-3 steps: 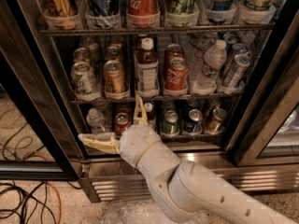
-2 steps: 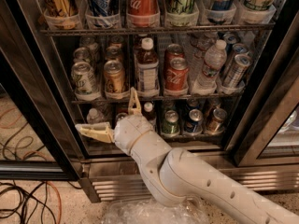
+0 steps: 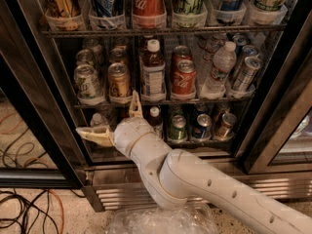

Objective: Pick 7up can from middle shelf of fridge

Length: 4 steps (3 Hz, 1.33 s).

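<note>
Gripper (fingers spread) just below middle shelf edge

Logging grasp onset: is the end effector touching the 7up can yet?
Apart. In the camera view the open end effector sits below and right of the 7up can on the middle shelf, a plain gap between them.

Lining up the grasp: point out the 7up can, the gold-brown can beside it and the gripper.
7up can (image 3: 87,82), camera view, middle of its side.
gold-brown can (image 3: 119,80), camera view, middle of its side.
gripper (image 3: 106,112), camera view, midway between its open fingertips, below both cans.
</note>
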Available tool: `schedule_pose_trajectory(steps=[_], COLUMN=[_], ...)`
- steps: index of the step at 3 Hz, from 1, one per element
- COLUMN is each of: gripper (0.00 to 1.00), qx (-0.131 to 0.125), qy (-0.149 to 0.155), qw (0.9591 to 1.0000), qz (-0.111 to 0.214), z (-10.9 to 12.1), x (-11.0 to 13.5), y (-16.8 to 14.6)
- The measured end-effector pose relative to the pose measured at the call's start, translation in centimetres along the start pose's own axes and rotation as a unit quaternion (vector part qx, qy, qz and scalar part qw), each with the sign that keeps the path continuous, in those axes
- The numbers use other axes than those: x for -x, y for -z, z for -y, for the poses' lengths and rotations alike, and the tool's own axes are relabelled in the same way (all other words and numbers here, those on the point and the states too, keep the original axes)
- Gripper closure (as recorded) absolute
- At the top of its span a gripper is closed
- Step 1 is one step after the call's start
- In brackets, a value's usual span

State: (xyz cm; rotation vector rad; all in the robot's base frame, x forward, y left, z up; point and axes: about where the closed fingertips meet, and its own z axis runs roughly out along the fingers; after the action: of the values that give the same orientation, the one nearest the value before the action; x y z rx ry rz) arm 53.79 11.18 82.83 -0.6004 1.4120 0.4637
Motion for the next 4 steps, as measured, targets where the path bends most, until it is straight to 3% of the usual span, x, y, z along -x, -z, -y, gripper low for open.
schedule_pose_trajectory(steps=[1, 3, 4], gripper=[0.00, 0.24, 0.19], qx=[0.000, 0.000, 0.000], qy=[0.000, 0.000, 0.000], qw=[1.0000, 1.0000, 1.0000], qz=[0.000, 0.000, 0.000], z=[-0.04, -0.04, -0.04], x=[0.00, 0.00, 0.00], y=[-0.03, -0.03, -0.03])
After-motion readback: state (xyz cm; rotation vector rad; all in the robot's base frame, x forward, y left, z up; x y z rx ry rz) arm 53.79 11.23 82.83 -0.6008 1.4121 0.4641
